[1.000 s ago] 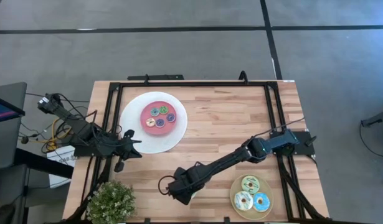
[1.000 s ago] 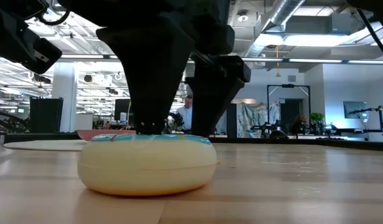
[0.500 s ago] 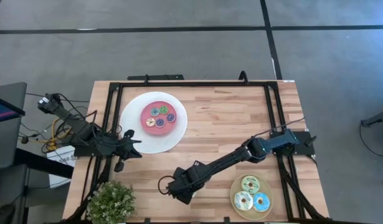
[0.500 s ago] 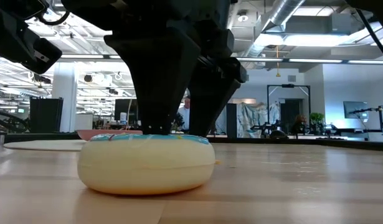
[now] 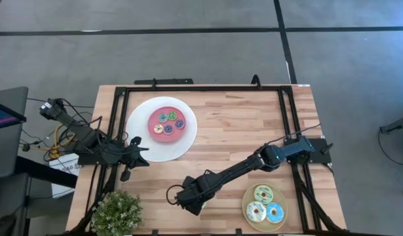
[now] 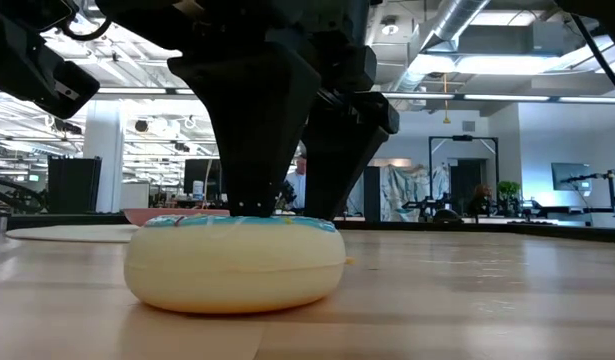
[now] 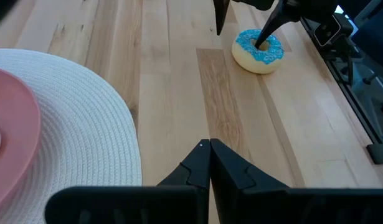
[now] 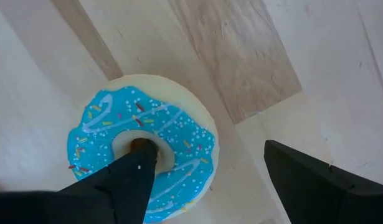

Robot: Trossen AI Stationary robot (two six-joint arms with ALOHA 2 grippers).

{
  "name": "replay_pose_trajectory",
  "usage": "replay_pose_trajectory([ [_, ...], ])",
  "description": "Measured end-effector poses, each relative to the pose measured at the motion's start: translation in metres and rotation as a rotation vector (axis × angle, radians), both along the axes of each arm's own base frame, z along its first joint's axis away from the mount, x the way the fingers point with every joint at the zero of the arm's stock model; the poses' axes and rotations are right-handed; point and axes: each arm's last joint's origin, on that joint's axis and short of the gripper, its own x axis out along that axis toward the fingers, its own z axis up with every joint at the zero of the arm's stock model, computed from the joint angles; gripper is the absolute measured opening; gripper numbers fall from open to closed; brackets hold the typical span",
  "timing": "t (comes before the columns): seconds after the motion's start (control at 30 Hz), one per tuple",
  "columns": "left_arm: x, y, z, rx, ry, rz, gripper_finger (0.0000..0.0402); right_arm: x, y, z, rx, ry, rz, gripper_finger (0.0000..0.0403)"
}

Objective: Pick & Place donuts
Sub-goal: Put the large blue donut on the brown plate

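A larger donut with blue icing (image 8: 179, 134) lies flat on the wooden table near its near edge, also in the left wrist view (image 7: 258, 50) and the low view (image 6: 237, 265). My right gripper (image 8: 207, 155) points straight down over it, open: one fingertip stands in the donut's hole, the other outside the ring, clear of its wall. My left gripper (image 7: 210, 149) is shut on nothing at the table's left edge, beside the white plate (image 5: 139, 137). Several tiny donuts (image 5: 168, 121) lie on that plate's pink centre. My right gripper comes from above with one fingertip (image 8: 138, 158) down in the donut's hole (image 8: 155, 144). The other finger (image 8: 291, 168) stands apart from the outer wall. Whether the inner finger touches the donut, I cannot tell. The donut rests flat on the table.
A round tan plate (image 5: 282, 196) at the near right holds three larger donuts: light green (image 5: 263, 193), cream (image 5: 256, 211) and blue (image 5: 274, 212). A potted plant (image 5: 116, 213) stands at the near left corner. A black frame runs round the table's edges.
My right gripper's fingers have drawn a little closer together over the blue donut, staying in place. The donut has not moved.
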Motion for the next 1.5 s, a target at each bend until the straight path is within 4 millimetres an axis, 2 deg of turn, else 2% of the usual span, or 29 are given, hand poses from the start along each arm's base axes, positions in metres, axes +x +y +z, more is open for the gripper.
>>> replay_pose_trajectory([
  [0.33,0.0,0.0,0.0,0.003,-0.001,-0.001,0.0,0.0,0.0,0.0,0.0,0.0,-0.001,0.0282],
  [0.67,0.0,0.0,0.0,0.003,-0.001,-0.002,0.0,0.0,0.0,0.0,0.002,0.0,-0.002,0.0231],
  [0.93,0.0,0.0,0.0,0.003,-0.001,-0.001,0.0,0.002,-0.004,0.001,0.008,0.001,-0.035,0.0205],
  [1.23,0.0,0.0,0.0,0.002,-0.001,-0.002,0.0,-0.001,-0.009,0.015,0.055,0.032,-0.041,0.0172],
  [1.5,0.0,0.0,0.0,-0.004,-0.001,0.003,0.0,-0.005,0.001,0.018,0.054,0.023,-0.049,0.0161],
])
